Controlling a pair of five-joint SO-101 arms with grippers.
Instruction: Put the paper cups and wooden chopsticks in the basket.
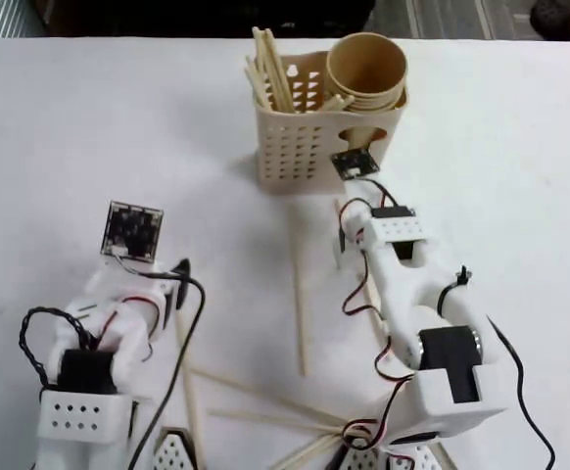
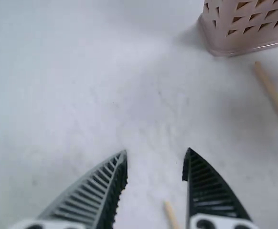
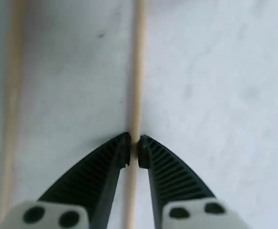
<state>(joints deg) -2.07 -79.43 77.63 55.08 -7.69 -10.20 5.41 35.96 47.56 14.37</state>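
A beige slotted basket [image 1: 295,147] stands at the back of the table with stacked paper cups [image 1: 366,67] and several wooden chopsticks [image 1: 271,69] upright in it. My right gripper [image 3: 133,145] is just in front of the basket [image 2: 244,24], low over the table, shut on a chopstick [image 3: 138,71] that lies flat. In the high view this gripper [image 1: 341,238] is beside the basket's front wall. My left gripper [image 2: 154,164] sits open at the near left [image 1: 178,282], with the tip of a chopstick [image 2: 170,214] on the table between its fingers.
Another chopstick [image 1: 300,313] lies lengthwise mid-table, alongside the held stick. Several more chopsticks [image 1: 265,411] fan out near the front edge between the arm bases. White table [image 1: 89,117] stretches open at the left.
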